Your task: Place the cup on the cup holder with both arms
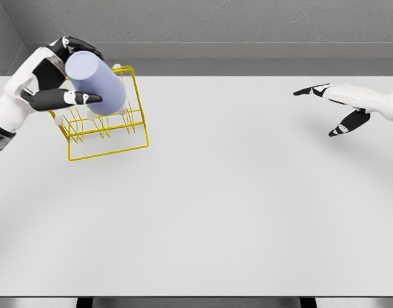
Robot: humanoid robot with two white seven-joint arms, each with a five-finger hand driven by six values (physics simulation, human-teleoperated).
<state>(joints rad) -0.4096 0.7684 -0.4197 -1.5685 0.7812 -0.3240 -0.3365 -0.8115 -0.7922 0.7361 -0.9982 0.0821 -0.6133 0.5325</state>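
Head view, upper left of the frame. The left hand [58, 80], white with black fingers, was closed around the pale lavender cylindrical cup [96, 82]: 1 dark finger crossed the cup's lower side and other fingers showed above its upper end. The cup was tilted, its flat end turned toward the upper left and its body slanting down to the right. It was carried over the yellow wire cup holder [106, 128], a square frame of thin rods with short upright prongs, which stood on the light grey table [235, 205] in the upper left area. The cup's lower end overlapped the holder's upper rods in the picture; whether it touched a prong or rod could not be told from this 1 view.

At the upper right edge of the frame, the right hand [341, 106] hovered above the table with its fingers spread and extended, grasping nothing, well apart from the cup and the holder.

Progress, as a judgement: the cup was grasped, lifted and brought to the holder, so the carrying stage appeared nearly complete. What appeared to remain was seating the cup on a prong and releasing it. The right hand showed no part in the placement at this moment.
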